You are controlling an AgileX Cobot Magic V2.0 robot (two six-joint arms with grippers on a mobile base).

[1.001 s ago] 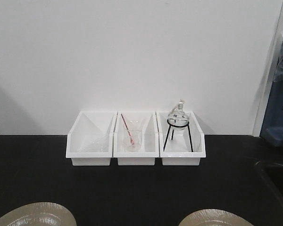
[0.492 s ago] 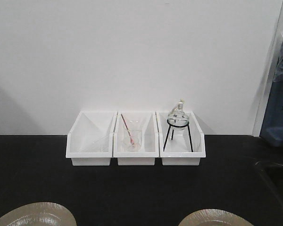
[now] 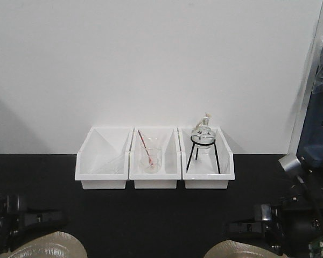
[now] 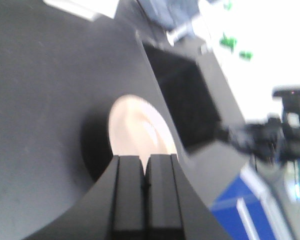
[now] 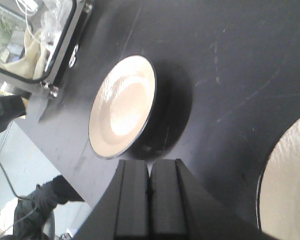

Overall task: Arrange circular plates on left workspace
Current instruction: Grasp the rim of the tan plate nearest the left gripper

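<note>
At seven o'clock on the flat matte black benchtop [image 3: 151, 215], the left black gripper [image 4: 146, 182] hangs by the far edge of a glossy beige round plate [image 3: 46, 246], its jaws pressed together on nothing. Three white plastic bins [image 3: 155, 161] stand in a row at twelve o'clock. At five o'clock the second beige round plate [image 3: 239, 250] lies flat, well apart from the first, with the right black gripper [image 5: 150, 192] near it, likewise closed and empty.
</note>
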